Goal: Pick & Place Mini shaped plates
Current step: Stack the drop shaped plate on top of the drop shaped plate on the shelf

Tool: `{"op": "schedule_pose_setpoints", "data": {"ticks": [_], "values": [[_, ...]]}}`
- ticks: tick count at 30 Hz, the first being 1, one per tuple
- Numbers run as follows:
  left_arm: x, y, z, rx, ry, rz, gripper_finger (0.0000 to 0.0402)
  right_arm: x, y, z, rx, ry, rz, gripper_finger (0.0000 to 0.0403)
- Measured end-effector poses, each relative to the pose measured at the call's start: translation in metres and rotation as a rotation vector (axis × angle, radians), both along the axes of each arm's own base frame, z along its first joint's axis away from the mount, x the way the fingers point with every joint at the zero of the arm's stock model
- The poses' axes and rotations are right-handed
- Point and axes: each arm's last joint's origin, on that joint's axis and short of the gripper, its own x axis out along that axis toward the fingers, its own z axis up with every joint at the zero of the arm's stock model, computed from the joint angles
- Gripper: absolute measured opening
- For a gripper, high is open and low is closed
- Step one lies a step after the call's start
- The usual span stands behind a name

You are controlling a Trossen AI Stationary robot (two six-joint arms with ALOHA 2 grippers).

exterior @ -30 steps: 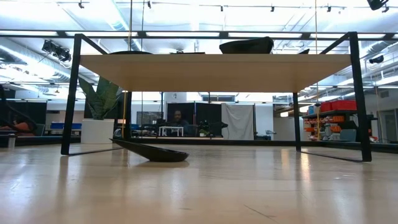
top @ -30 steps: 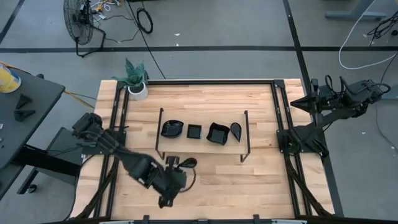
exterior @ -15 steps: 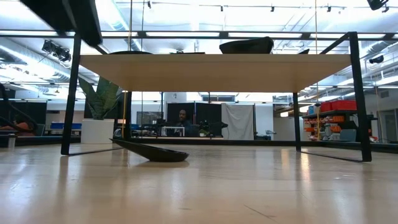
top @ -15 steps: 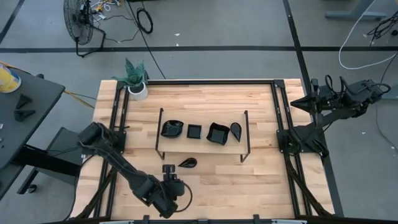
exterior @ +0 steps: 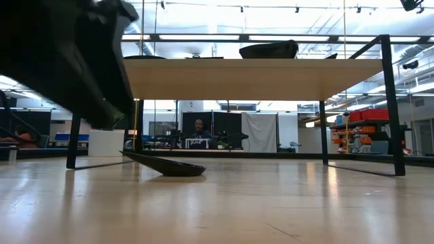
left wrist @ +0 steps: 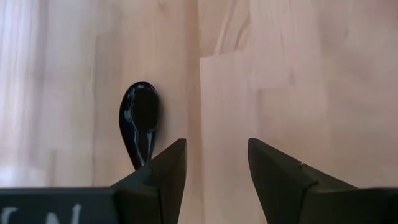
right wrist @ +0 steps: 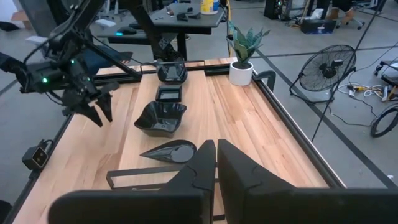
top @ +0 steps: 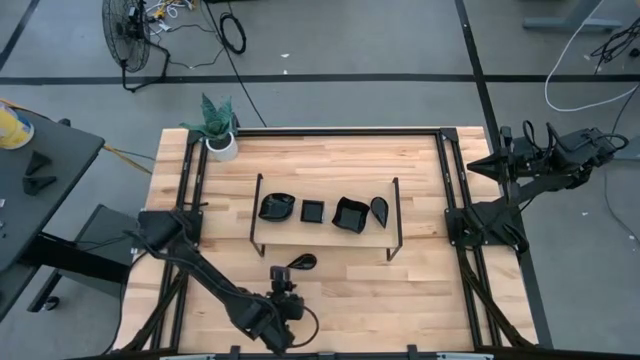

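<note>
left gripper (left wrist: pixel 212 180) fingers apart, empty – teardrop plate (left wrist: pixel 140 121) apparently just beside

Dark jointed arms, wedge-shaped black fingers (left wrist: pixel 163 180), white lettering

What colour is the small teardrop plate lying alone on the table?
Glossy black. The teardrop plate shows best in the left wrist view.

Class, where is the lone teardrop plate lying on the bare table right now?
In the high view the teardrop plate lies on the table's left-centre, just in front of the wire frame, with the open left gripper close beside it.
</note>
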Motion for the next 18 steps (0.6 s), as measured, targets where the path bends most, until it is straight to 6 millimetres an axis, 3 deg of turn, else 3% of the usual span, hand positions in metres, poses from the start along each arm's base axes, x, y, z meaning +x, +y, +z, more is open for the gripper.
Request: {"op": "schedule_pose_setpoints", "data": {"ticks": [7,18], "values": [[0.009,0.01,-0.015,0.082,0.046,-0.003,0.0177,0.0,0.0,0.0,0.0,0.0,0.0,0.0023],[0.012,0.047,-0.041,0.087,0.19,0.066,0.0177,0.0,0.0,0.0,0.0,0.0,0.0,0.0023]]}}
